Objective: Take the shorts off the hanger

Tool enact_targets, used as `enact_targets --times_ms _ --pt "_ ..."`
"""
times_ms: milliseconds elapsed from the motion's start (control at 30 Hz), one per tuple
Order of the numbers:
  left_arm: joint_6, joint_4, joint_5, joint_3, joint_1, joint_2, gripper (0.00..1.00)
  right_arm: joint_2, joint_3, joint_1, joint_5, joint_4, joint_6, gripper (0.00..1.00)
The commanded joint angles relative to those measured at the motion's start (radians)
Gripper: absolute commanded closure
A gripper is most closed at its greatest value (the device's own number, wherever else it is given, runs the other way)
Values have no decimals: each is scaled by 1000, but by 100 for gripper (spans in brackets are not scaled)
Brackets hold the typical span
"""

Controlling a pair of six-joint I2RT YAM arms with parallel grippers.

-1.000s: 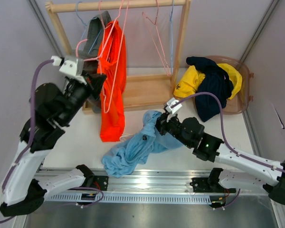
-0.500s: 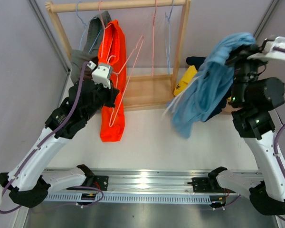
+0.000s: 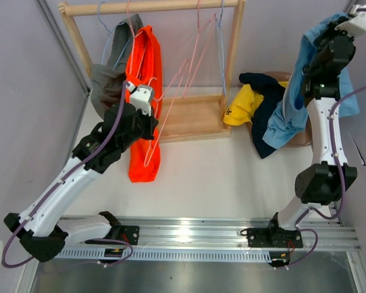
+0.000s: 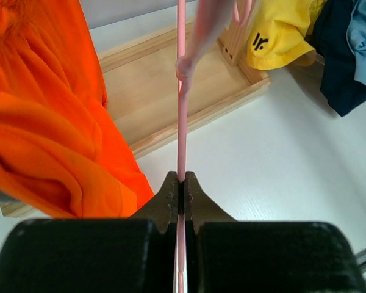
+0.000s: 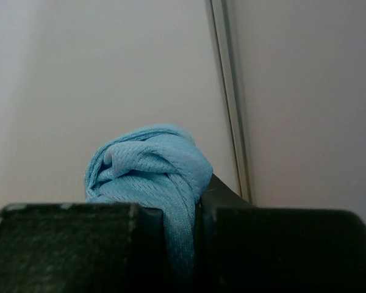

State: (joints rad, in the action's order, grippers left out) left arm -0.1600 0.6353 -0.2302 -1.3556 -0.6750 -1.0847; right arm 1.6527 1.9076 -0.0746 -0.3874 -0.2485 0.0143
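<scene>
High at the far right, my right gripper (image 3: 325, 38) (image 5: 195, 195) is shut on the light blue shorts (image 3: 291, 97) (image 5: 151, 171), which dangle over the basket (image 3: 305, 135). The yellow shorts (image 3: 241, 108) (image 4: 280, 30) and dark navy shorts (image 3: 269, 91) (image 4: 338, 67) lie in that basket. On the wooden rack (image 3: 233, 55) the bright orange shorts (image 3: 145, 79) (image 4: 43, 122) and grey shorts (image 3: 108, 76) hang from hangers. My left gripper (image 3: 151, 129) (image 4: 181, 183) is shut on the wire of a bare pink hanger (image 3: 172, 101) (image 4: 182, 122), just right of the orange shorts.
The rack's wooden base tray (image 3: 192, 119) (image 4: 152, 91) lies under the hangers. A bare blue hanger (image 3: 219, 55) hangs by the right post. Grey walls close in on both sides. The metal rail (image 3: 183, 235) runs along the near edge.
My right arm has swung the light blue shorts from the table up over the basket and now stands higher and further back. My left gripper moved right with the pink hanger and came down lower.
</scene>
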Motion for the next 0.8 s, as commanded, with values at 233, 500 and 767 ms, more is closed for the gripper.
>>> enact_targets --times_ms 233,500,767 --pt "23 -74 52 -258 135 -266 100 -148 -529 -8 97 61 343 9" --pt "27 -11 81 -670 189 -510 100 -493 -982 212 32 -35 329 7" --pt "31 61 100 -1112 193 -768 100 -666 -1213 451 -8 -34 323 8"
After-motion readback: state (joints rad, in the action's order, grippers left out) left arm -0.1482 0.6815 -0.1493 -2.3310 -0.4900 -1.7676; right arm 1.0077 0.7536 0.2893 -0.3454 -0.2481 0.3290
